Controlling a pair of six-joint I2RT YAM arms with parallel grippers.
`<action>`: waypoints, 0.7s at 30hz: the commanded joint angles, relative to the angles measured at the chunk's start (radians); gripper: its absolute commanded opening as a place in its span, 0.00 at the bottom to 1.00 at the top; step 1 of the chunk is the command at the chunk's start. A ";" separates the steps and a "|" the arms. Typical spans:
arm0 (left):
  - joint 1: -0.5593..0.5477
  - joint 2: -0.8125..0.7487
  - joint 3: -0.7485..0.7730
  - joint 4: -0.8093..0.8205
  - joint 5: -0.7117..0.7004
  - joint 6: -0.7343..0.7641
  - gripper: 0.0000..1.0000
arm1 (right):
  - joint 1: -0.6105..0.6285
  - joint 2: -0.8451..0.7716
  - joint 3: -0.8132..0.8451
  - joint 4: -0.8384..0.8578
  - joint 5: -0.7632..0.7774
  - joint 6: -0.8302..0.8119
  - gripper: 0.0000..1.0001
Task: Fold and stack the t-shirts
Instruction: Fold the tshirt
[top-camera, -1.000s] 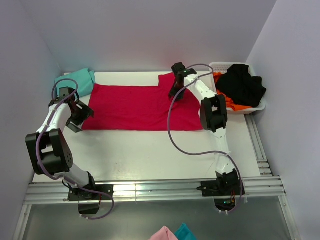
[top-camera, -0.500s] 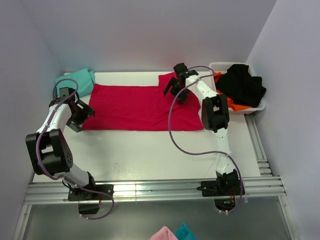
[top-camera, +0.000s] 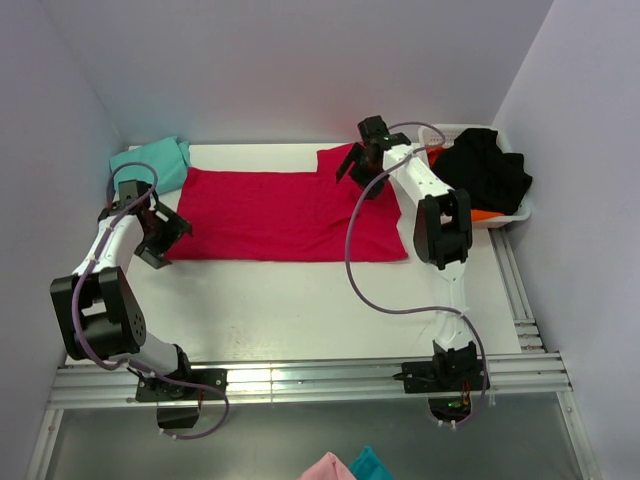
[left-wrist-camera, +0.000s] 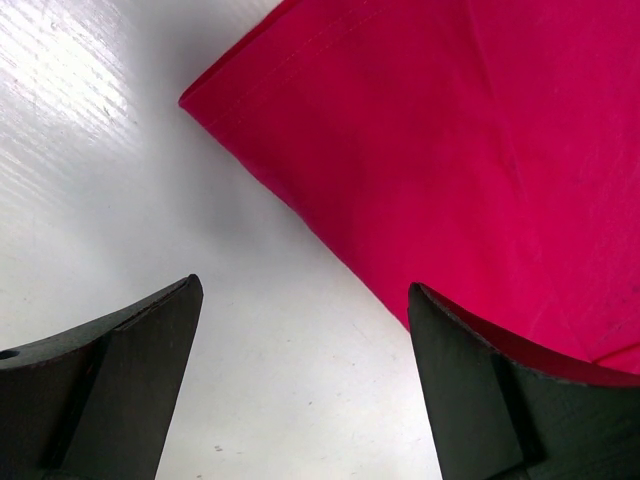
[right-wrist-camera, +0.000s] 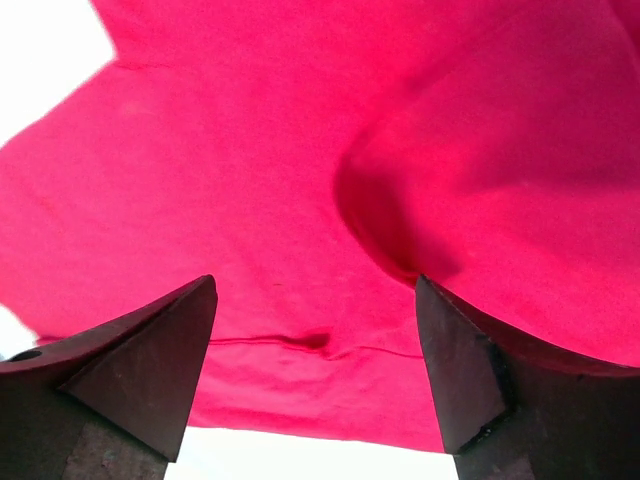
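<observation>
The crimson-red t-shirt (top-camera: 280, 212) lies spread flat across the back of the table, folded lengthwise. A teal t-shirt (top-camera: 152, 160) lies bunched at the back left corner. My left gripper (top-camera: 172, 232) is open and empty, low over the table at the red shirt's near left corner (left-wrist-camera: 420, 150). My right gripper (top-camera: 358, 175) is open and empty, above the red shirt's far right part, where a raised fold and a sleeve hem show (right-wrist-camera: 400, 180).
A white basket (top-camera: 515, 212) at the back right holds black (top-camera: 480, 170) and orange (top-camera: 470, 208) clothes. Grey walls close in the back and sides. A metal rail runs along the table's near edge (top-camera: 300, 380).
My right gripper has opened, let go of the red shirt's far right part and lifted slightly. My left gripper has shifted a little toward the near side.
</observation>
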 joint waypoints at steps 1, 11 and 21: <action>0.004 -0.060 -0.019 0.025 0.023 0.004 0.90 | 0.008 -0.070 -0.077 -0.024 0.078 0.016 0.85; 0.004 -0.095 -0.093 0.054 0.043 0.004 0.90 | 0.027 -0.162 -0.254 0.010 0.121 0.007 0.82; 0.004 -0.119 -0.111 0.040 0.023 0.033 0.90 | 0.063 -0.095 -0.189 0.005 0.115 0.018 0.76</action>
